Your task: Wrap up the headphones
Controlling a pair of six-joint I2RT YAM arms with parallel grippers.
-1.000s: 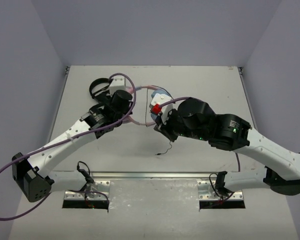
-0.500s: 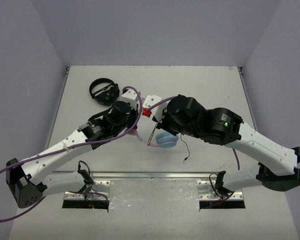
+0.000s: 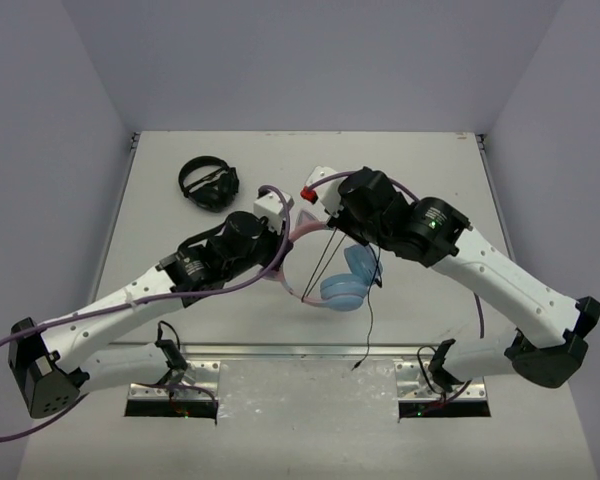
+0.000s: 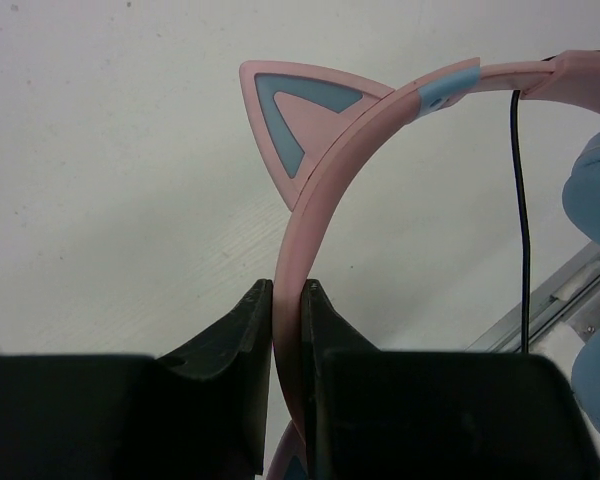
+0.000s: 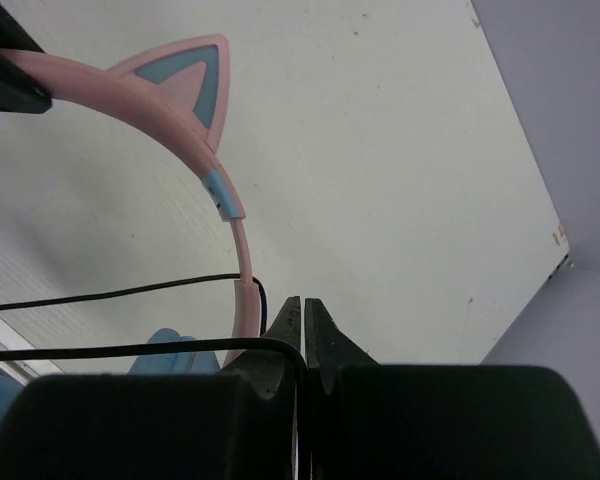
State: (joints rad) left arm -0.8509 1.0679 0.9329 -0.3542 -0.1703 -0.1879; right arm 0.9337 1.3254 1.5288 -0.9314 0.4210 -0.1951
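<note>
Left wrist view shows our left jaws pinching the pink headband [image 4: 320,195] of the cat-ear headphones [image 3: 346,288], lifted over the desk [image 3: 420,170], while our right jaws seemingly clamp the black cable [image 4: 520,200]; mid-wrap, we next loop it around the band.
</note>
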